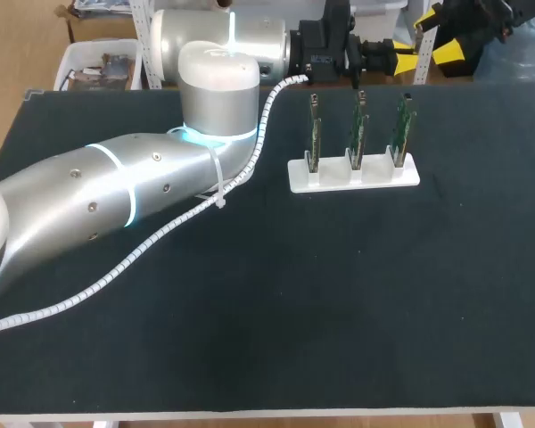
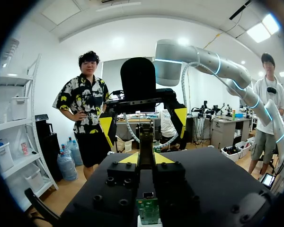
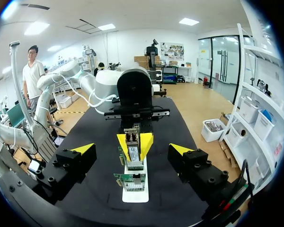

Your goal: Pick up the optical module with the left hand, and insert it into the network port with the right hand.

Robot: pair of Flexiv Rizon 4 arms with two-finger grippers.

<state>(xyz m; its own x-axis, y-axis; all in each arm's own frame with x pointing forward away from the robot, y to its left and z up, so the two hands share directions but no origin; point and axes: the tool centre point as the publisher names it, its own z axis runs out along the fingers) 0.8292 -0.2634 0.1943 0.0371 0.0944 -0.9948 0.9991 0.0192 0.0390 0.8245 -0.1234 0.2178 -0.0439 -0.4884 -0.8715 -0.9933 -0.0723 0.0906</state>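
1. Two grippers face each other over the far edge of the black table (image 1: 339,303). The left arm (image 1: 116,187) sweeps in from the left and hides much of that side of the table.
2. The left gripper (image 3: 134,144) has its yellow tips close together, clamped on the optical module (image 3: 132,137), a slim metal block standing up between them.
3. In the left wrist view, the optical module (image 2: 146,139) shows only as a thin dark strip rising from the left gripper (image 2: 146,158).
4. The right gripper (image 3: 132,149) is spread wide, one yellow tip on each side, with nothing between its fingers. It is apart from the module.
5. From above, the left gripper (image 1: 408,61) and right gripper (image 1: 439,40) nearly meet tip to tip. The module cannot be made out there.
6. Three green boards (image 1: 359,129) stand upright in a white holder (image 1: 352,174) on the table, below the grippers.
7. In the right wrist view, only two boards show clearly, and the one behind is partly hidden.
8. Under the left gripper, one board is only partly in view.
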